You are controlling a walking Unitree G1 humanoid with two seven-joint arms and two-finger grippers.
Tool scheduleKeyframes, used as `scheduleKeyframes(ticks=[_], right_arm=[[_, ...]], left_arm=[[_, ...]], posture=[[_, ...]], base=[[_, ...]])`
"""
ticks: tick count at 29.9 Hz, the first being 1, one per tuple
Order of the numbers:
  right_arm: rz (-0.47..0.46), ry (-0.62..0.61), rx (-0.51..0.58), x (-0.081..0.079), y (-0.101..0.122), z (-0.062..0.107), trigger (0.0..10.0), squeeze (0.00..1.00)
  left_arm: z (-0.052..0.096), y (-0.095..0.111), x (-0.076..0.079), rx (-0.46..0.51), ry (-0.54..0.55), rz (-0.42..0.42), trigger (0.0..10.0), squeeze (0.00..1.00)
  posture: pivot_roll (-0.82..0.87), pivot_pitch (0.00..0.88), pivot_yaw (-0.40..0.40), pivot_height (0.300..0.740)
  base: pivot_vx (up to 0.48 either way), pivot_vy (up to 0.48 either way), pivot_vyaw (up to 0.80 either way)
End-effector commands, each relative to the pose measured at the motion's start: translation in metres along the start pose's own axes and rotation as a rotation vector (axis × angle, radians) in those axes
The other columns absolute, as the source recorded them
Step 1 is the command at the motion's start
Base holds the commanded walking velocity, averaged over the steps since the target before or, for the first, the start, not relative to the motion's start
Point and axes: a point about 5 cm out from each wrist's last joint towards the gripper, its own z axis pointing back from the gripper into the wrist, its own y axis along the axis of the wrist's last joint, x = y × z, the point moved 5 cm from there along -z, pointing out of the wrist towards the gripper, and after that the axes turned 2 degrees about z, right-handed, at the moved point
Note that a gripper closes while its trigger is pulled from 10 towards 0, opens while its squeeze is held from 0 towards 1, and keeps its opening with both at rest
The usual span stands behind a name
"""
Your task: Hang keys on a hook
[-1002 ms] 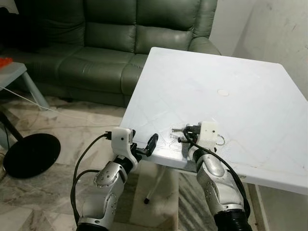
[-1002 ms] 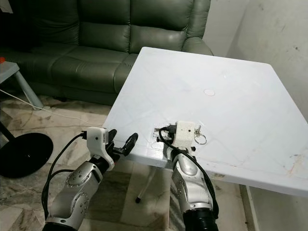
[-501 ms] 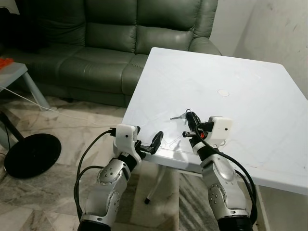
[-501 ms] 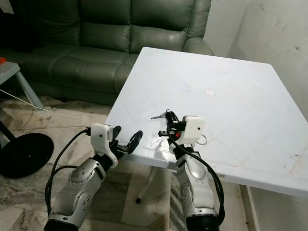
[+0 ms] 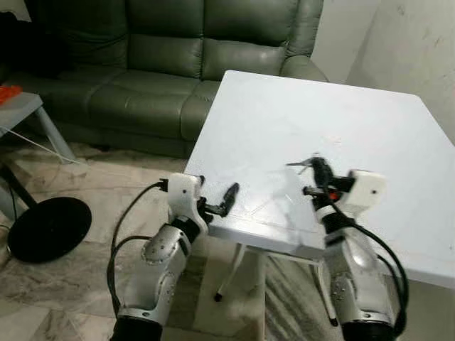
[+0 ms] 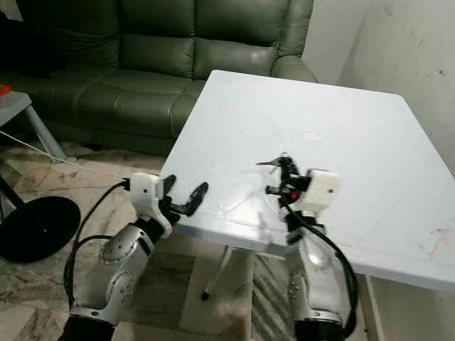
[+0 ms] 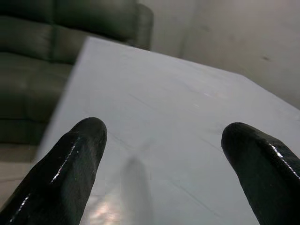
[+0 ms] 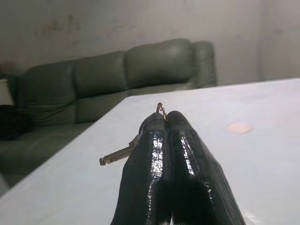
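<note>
Keys [image 8: 123,151]: we pinch them by the ring in our right tool [image 8: 165,117] above the desk [image 5: 370,128], left tool [image 5: 219,200] spread; thin hold, a jolt could drop them.

Even, soft daylight; slight motion blur throughout

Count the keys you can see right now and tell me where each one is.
1. A single key sticks out sideways from the shut right gripper, hanging from a ring pinched at its fingertips, above the white table. More keys may be hidden behind the fingers.
</note>
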Motion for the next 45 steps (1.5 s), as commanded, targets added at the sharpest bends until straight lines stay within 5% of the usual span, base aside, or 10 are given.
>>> scheduleKeyframes(ticks=[1,11,23,45], right_arm=[[0.006,0.013,0.038,0.000,0.009,0.001,10.0,0.00],[0.085,-0.009,0.055,0.010,0.017,0.027,10.0,0.00],[0.078,-0.010,-0.003,-0.002,0.002,0.048,10.0,0.00],[0.118,0.007,-0.032,-0.002,-0.001,0.021,10.0,0.00]], left_arm=[[-0.001,0.008,0.000,0.027,0.005,-0.008,10.0,0.00],[0.011,0.037,-0.046,0.139,0.161,-0.021,10.0,0.00],[0.018,0.029,-0.047,0.157,0.172,0.003,10.0,0.00],[-0.007,0.041,-0.048,0.169,0.137,-0.016,10.0,0.00]], posture=[[-0.02,0.002,-0.062,0.740],[-0.02,0.007,-0.060,0.740],[-0.04,0.003,-0.048,0.740],[-0.03,0.000,-0.043,0.740]], base=[[0.000,0.000,0.00],[0.000,0.000,0.00],[0.000,0.000,0.00],[0.000,0.000,-0.23]])
